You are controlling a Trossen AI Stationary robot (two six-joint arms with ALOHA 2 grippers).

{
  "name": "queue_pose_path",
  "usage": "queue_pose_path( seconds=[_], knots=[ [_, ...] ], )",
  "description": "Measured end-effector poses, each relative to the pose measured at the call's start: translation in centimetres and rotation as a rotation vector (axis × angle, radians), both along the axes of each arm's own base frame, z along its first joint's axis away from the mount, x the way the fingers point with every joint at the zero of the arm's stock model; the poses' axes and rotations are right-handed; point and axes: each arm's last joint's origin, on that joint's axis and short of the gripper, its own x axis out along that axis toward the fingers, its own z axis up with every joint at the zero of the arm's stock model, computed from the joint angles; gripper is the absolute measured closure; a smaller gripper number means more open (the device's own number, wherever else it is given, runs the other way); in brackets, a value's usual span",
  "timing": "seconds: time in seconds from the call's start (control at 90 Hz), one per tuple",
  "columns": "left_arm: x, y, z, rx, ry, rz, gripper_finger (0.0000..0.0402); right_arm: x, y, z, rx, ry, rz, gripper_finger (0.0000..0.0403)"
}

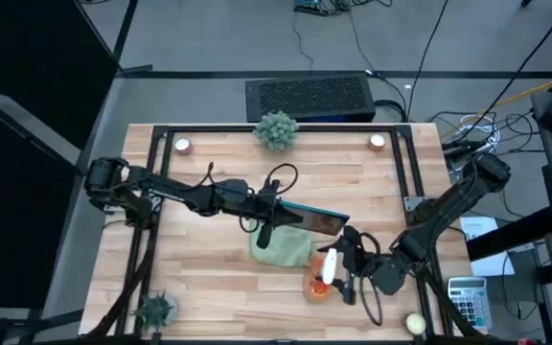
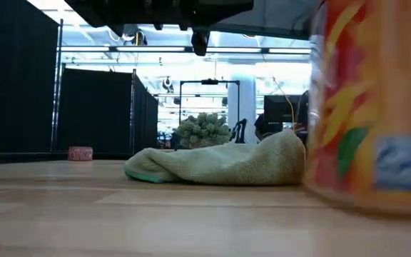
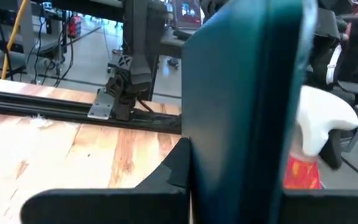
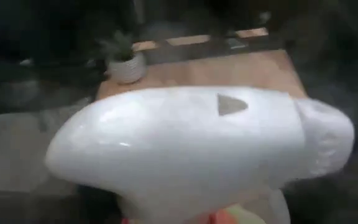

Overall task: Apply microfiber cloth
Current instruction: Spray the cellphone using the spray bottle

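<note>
High view: the left tool (image 1: 274, 218) grips a dark teal-edged tablet (image 1: 312, 220) above the crumpled pale sage-green microfiber cloth (image 1: 284, 248) on the wooden worktop (image 1: 209, 264), while the right tool (image 1: 345, 264), grip state unclear, meets a white-headed orange spray bottle (image 1: 322, 278) just beside the cloth. Low view: bottle (image 2: 373, 107) nearly touches cloth (image 2: 220, 163); a reach could topple it. Wrist views: the tablet (image 3: 247, 112) and white sprayer head (image 4: 191, 146) crowd the arms, risking collision.
</note>
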Motion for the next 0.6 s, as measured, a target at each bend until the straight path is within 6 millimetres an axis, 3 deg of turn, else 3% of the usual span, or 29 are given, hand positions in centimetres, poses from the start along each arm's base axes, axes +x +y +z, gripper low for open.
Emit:
queue_pose_path(
  seconds=[0.111, 0.267, 0.6],
  knots=[
    [-0.1, 0.0, 0.1, 0.007, -0.005, 0.0, 0.0394, -1.0, -0.8, 1.3, 0.021, -0.017, -0.007, 0.0076],
    [-0.1, 0.0, 0.2, 0.008, -0.004, 0.0, 0.0394, -1.7, -1.4, 1.3, 0.054, 0.034, -0.006, 0.0081],
    [-0.2, 0.0, -0.1, 0.035, 0.027, -0.002, 0.0394, -1.9, -1.5, -0.3, 0.173, 0.211, 0.008, 0.0082]
  ],
)
